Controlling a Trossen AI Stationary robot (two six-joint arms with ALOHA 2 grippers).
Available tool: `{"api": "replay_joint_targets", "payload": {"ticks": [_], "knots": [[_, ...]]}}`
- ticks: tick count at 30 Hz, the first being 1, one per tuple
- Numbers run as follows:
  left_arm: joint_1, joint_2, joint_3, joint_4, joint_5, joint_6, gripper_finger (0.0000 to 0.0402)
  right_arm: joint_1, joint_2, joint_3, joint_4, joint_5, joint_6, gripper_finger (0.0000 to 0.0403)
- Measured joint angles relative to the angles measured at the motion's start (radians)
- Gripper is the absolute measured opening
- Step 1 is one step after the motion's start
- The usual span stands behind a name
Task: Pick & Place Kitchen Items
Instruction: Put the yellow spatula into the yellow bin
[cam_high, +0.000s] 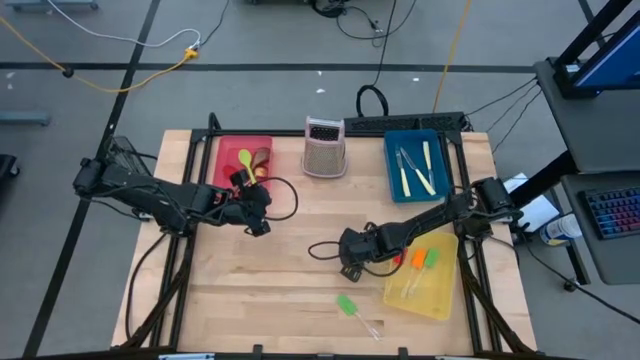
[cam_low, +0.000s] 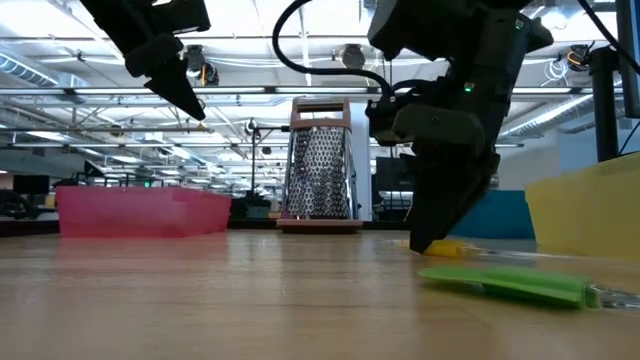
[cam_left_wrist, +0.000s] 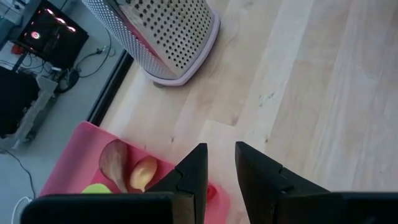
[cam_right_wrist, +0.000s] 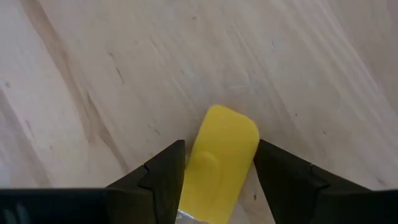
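The right arm reaches in from the right edge of the light wooden surface (cam_high: 290, 290), low and stretched toward the middle. Its right gripper (cam_right_wrist: 219, 163) is down at the wood with its two dark fingers spread, one on each side of the yellow-headed spatula (cam_right_wrist: 222, 158). The fingers sit just beside the yellow head, and it is hard to tell if they touch it. From above this spatula is hidden under the gripper (only the wrist camera shows it well). The low camera shows a bit of yellow under the gripper tip.

The left arm comes in from the left edge, bent at the elbow. Its left gripper (cam_left_wrist: 221, 168) hangs up in the air over the front edge of the flat red tray (cam_high: 226, 152) near the back left corner. Its fingers are a little apart and hold nothing.

The red tray has a green spoon (cam_high: 244, 160) and a brown spoon (cam_high: 261, 158) in it. A green-headed spatula with a clear handle (cam_high: 357, 315) lies near the front edge. The flat yellow tray (cam_high: 440, 300) by the right edge holds an orange-headed spatula (cam_high: 416, 260) and another green-headed spatula (cam_high: 431, 258). The flat blue tray (cam_high: 396, 185) at the back holds cream-handled knives (cam_high: 425, 168). An upright metal box grater (cam_high: 325, 146) stands between the red and blue trays.
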Motion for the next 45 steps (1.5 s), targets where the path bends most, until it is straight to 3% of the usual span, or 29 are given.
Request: {"api": "replay_joint_targets", "payload": {"ticks": [7,17,19,23,28,34,38,45], "knots": [[0.000,0.000,0.000,-0.001,0.001,0.004,0.0088,0.000,0.007,-0.002,0.014,0.030,-0.080,0.0174],[0.000,0.000,0.000,-0.001,0.001,0.007,0.0088,-0.003,-0.006,-0.004,0.028,0.032,-0.107,0.0015],[0.000,0.000,0.000,-0.002,0.001,0.007,0.0088,-0.003,-0.018,-0.005,0.050,0.030,-0.125,0.0005],[0.000,0.000,0.000,-0.003,0.001,0.007,0.0088,-0.004,-0.068,-0.010,0.068,0.031,-0.129,0.0002],[0.000,0.000,0.000,-0.003,0.002,0.005,0.0088,0.002,-0.117,-0.008,0.050,0.107,-0.131,0.0001],[0.000,0.000,0.000,-0.005,0.009,0.004,0.0088,0.023,-0.118,-0.008,0.058,0.045,-0.148,0.0014],[0.000,0.000,0.000,-0.005,0.010,0.004,0.0088,0.037,-0.116,-0.008,0.029,0.053,-0.097,0.0051],[0.000,0.000,0.000,-0.004,0.010,0.003,0.0088,0.041,-0.087,-0.007,0.011,0.054,-0.039,0.0148]]}}
